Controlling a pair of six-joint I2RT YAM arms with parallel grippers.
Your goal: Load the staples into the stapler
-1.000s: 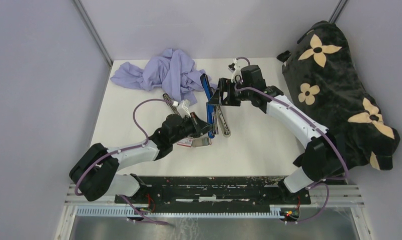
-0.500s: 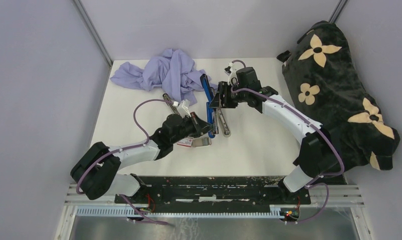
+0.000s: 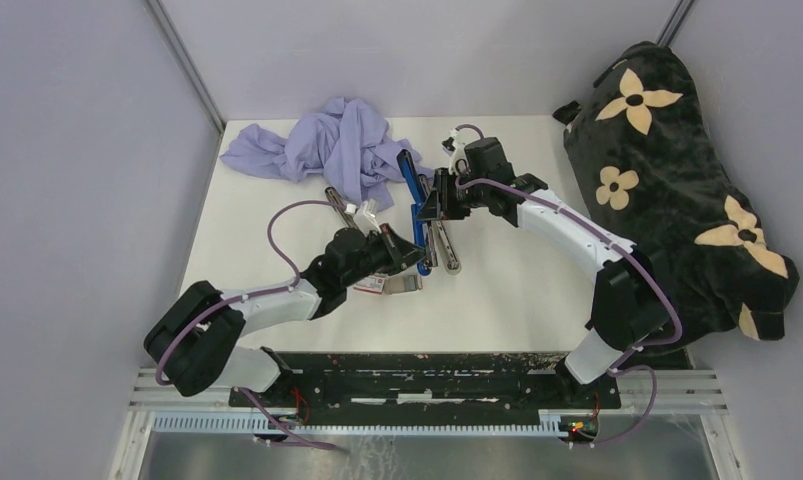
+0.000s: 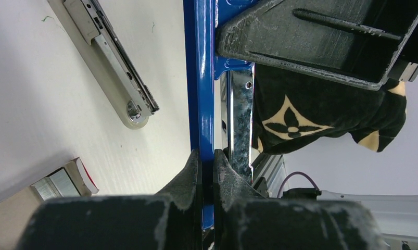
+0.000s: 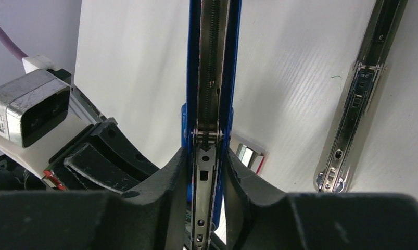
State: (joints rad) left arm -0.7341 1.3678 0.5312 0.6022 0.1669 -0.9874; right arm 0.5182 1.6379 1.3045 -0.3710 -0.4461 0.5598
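Plainly, the staples are in neither end effector: the silvery strips sit in their grey tray, which pokes out of the red-and-white box on the table. The box lies just beside the left end effector, on its near side. From the left wrist the tray shows at the lower left, clear of the fingers. Both end effectors are clamped on the blue stapler. The left end effector pinches its blue edge at the near end. The right end effector squeezes its blue sides around the metal channel, farther along. A silvery stapler lies on the table just right of the blue one. The left arm reaches forward and rightward with its elbow bent low. The right arm stretches forward and leftward, its wrist turned towards the left arm.
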